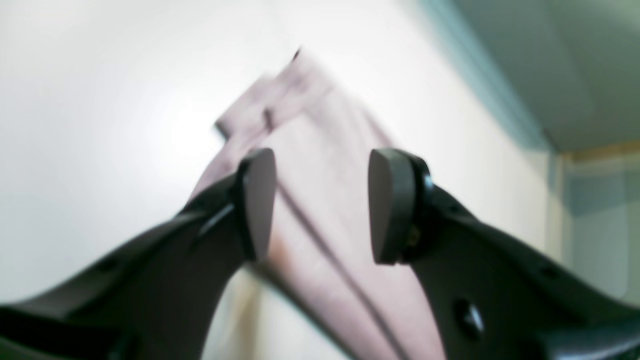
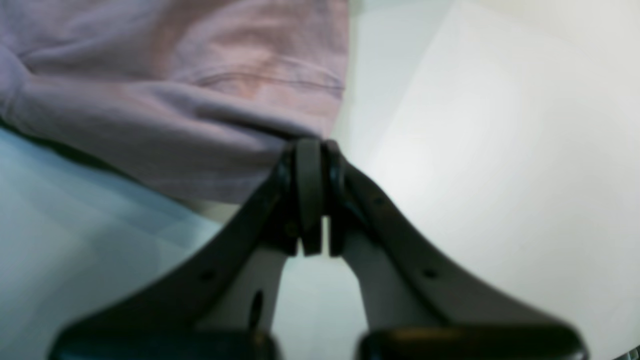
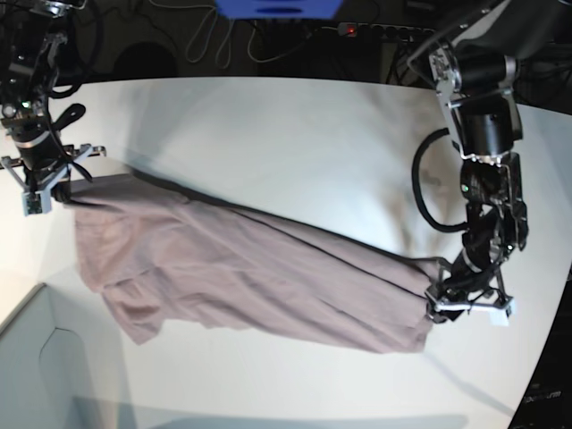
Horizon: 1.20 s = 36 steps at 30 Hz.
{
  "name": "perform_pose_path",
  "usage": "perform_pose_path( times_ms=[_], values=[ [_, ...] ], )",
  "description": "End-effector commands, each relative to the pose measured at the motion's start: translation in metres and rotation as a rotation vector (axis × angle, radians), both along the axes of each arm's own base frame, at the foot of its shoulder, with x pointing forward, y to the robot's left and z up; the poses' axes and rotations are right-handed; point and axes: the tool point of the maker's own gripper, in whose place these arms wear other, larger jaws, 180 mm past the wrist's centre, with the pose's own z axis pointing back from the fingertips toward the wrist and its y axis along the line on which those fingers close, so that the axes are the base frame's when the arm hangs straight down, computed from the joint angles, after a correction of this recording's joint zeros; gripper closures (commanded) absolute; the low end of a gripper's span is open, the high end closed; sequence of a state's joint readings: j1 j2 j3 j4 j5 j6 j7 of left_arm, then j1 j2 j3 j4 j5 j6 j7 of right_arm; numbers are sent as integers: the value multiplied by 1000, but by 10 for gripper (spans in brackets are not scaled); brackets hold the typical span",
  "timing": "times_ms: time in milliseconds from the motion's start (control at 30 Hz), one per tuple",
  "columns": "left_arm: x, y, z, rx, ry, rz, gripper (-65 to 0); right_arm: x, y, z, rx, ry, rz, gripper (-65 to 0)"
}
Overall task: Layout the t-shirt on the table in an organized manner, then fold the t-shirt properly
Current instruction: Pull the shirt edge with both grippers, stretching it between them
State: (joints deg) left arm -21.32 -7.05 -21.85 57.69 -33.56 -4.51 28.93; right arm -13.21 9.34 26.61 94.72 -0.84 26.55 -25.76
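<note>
The mauve t-shirt (image 3: 241, 268) lies stretched across the white table (image 3: 268, 125), wrinkled, running from the left edge to the lower right. My right gripper (image 3: 54, 183) at the far left is shut on a corner of the shirt; in the right wrist view its fingers (image 2: 310, 190) press together where the t-shirt (image 2: 175, 100) meets them. My left gripper (image 3: 447, 299) is at the shirt's right end. In the left wrist view the left gripper (image 1: 325, 205) is open, its pads (image 1: 392, 205) wide apart, with the t-shirt (image 1: 320, 150) lying beyond them on the table (image 1: 100, 100).
A pale box corner (image 3: 36, 357) stands at the lower left by the table. Cables and a blue object (image 3: 277, 9) sit behind the far edge. The table's curved edge (image 3: 545, 357) runs close to the left arm at the right.
</note>
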Motion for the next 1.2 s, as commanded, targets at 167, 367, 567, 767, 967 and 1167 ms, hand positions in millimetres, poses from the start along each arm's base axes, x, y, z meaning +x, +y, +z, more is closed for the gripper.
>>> perform_pose_path(
  times_ms=[167, 367, 567, 767, 967, 1167],
  values=[
    [-6, 15, -35, -4, 38, 71, -297, 8, -4, 14, -13, -48, 5, 0],
    [-3, 13, -49, 21, 34, 98, -298, 11, 8, 11, -5, -42, 38, 0],
    [8, 1, -43, 30, 29, 63, -294, 10, 9, 10, -3, -39, 38, 0],
    [20, -4, -40, 22, 36, 52, -294, 11, 9, 10, -3, -41, 38, 0],
    [26, -19, -44, 27, 61, 12, -218, 11, 9, 10, -3, -41, 38, 0],
    [29, -17, -37, 23, 42, 14, -13, 17, 9, 14, -1, -55, 36, 0]
  ],
)
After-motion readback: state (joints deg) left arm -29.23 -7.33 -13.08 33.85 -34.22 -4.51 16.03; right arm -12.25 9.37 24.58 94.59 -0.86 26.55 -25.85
